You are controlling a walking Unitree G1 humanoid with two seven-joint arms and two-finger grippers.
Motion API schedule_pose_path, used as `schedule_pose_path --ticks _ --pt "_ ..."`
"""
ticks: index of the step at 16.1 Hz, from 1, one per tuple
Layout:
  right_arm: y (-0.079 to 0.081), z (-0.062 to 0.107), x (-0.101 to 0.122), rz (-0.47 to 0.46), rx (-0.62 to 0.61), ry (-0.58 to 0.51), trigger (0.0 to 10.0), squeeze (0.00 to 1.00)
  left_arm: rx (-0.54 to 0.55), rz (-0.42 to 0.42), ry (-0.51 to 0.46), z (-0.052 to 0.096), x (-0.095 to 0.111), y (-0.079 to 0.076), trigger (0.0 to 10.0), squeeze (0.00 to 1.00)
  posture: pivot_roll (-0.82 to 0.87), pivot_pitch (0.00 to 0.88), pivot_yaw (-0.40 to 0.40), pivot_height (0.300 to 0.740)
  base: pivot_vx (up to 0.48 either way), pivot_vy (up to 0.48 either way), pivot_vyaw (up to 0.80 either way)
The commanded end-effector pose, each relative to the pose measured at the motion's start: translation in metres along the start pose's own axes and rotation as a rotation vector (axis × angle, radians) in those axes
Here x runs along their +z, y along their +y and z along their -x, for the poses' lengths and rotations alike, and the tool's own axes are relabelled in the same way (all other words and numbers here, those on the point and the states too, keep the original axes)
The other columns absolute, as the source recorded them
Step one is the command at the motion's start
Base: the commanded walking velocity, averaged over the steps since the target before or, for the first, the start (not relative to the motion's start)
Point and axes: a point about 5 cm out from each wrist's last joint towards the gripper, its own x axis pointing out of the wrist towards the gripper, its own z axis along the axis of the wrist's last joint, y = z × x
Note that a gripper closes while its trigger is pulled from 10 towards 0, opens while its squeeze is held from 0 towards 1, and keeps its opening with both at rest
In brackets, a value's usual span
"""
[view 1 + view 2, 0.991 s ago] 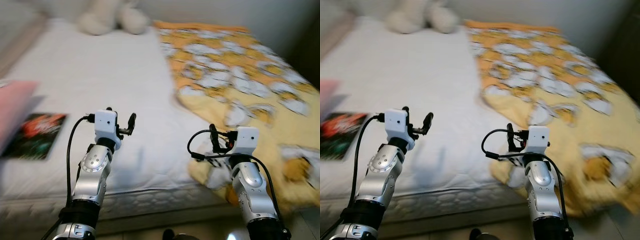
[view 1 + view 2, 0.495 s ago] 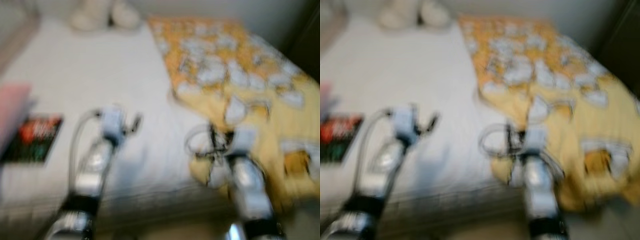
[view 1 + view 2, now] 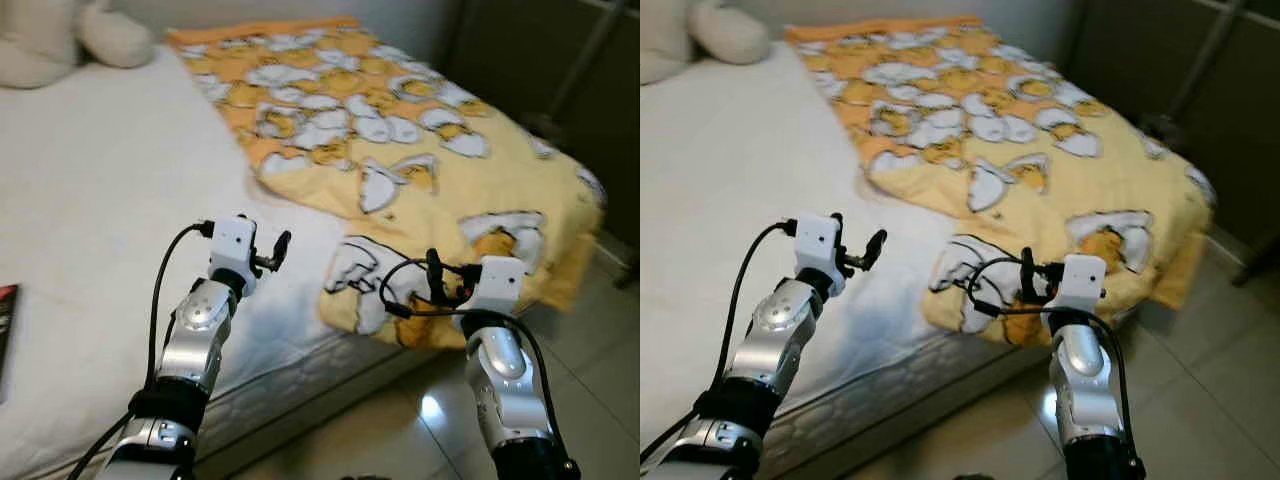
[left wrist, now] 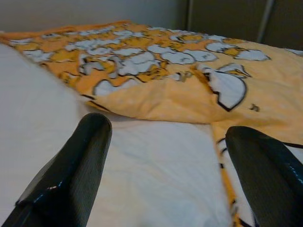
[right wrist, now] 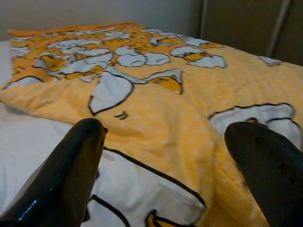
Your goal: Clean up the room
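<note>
Bed (image 3: 90, 190) with white sheet carries a yellow blanket (image 3: 400, 140) rumpled from 12 to 3 o'clock. Left claw (image 3: 270, 252) and right claw (image 3: 432, 283) hover at its near edge, fingers spread, empty.

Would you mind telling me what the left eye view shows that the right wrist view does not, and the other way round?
The left eye view takes in the whole scene: the white bed, the plush toy near its head, both silver arms with the left gripper and right gripper raised, and the tiled floor. The right wrist view adds a close look along that gripper's fingers, spread apart above the folds. Both show the yellow blanket on the sheet.
</note>
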Motion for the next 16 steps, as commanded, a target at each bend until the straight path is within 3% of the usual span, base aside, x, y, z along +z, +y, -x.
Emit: schedule_pose_path --ticks 1,6,9,14,16 --pt "-0.001 -0.003 0.005 -0.025 -0.009 -0.018 10.0 0.00 0.001 -0.015 0.001 -0.001 0.000 0.000 10.0 0.00 -0.01 0.000 -0.024 0.740 0.000 0.000 -0.64" --pt "0.001 0.005 -0.003 -0.045 -0.005 0.007 10.0 0.00 -0.003 -0.030 0.022 0.001 -0.006 0.001 10.0 0.00 -0.01 0.000 -0.026 0.740 0.000 0.000 -0.64" --pt "-0.001 0.015 -0.013 -0.032 -0.002 0.044 10.0 0.00 0.026 -0.068 0.125 -0.001 -0.019 0.011 10.0 0.00 -0.01 0.000 -0.029 0.740 0.000 0.000 -0.63" --pt "-0.014 0.048 -0.036 -0.009 -0.013 0.127 10.0 0.00 -0.033 -0.094 0.240 -0.013 -0.024 0.008 10.0 0.00 -0.05 0.000 -0.019 0.740 0.000 0.000 -0.63" --pt "-0.020 0.071 -0.047 -0.005 -0.039 0.178 10.0 0.00 -0.107 -0.061 0.317 -0.015 -0.034 -0.004 10.0 0.00 -0.07 0.014 -0.013 0.740 0.000 0.000 -0.62"
